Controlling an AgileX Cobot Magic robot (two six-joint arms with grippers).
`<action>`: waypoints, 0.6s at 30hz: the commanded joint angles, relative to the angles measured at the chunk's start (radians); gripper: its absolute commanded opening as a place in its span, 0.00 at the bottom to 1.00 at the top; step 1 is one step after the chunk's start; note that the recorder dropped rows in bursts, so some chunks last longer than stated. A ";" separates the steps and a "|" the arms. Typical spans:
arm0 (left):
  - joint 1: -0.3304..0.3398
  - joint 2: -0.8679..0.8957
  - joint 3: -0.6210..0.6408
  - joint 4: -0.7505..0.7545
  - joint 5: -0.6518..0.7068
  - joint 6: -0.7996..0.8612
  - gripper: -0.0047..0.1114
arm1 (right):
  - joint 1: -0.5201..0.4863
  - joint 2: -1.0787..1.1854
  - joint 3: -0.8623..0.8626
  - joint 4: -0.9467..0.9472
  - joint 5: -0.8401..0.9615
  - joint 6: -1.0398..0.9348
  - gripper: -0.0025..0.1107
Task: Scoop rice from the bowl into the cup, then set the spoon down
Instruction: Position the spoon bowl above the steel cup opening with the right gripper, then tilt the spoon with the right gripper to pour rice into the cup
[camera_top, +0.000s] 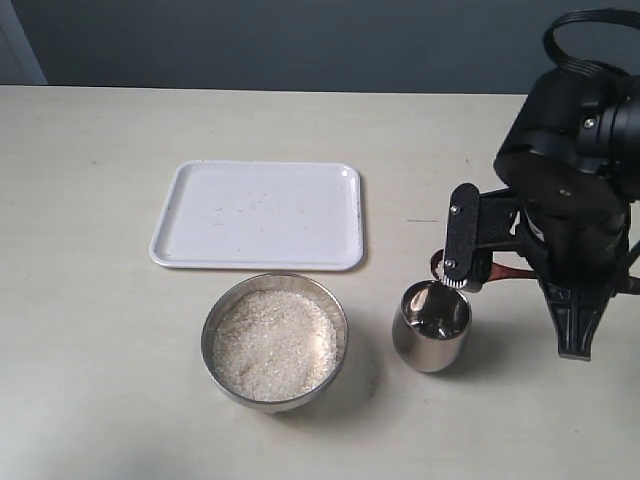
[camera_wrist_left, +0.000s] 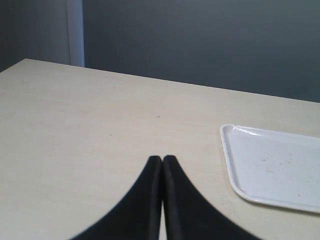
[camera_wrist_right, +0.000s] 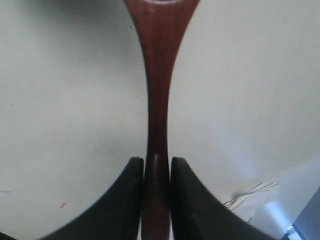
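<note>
1. The right jaws clamp the thin handle of the spoon (a narrow gap, filled by wood); the left jaws are pressed together, holding nothing.
2. In the exterior view the spoon's head hangs just above the rim of the cup, at lower right.
3. The bowl of rice stands at lower centre, apart from the cup.
4. A white tray lies above the bowl on the worktop.
</note>
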 joint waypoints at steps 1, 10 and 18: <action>-0.004 -0.005 -0.002 -0.003 -0.011 -0.003 0.04 | 0.016 0.013 0.006 -0.039 0.030 0.019 0.02; -0.004 -0.005 -0.002 -0.003 -0.011 -0.003 0.04 | 0.016 0.017 0.006 -0.039 0.030 0.019 0.02; -0.004 -0.005 -0.002 -0.003 -0.011 -0.003 0.04 | 0.084 0.033 0.006 -0.094 0.032 0.024 0.02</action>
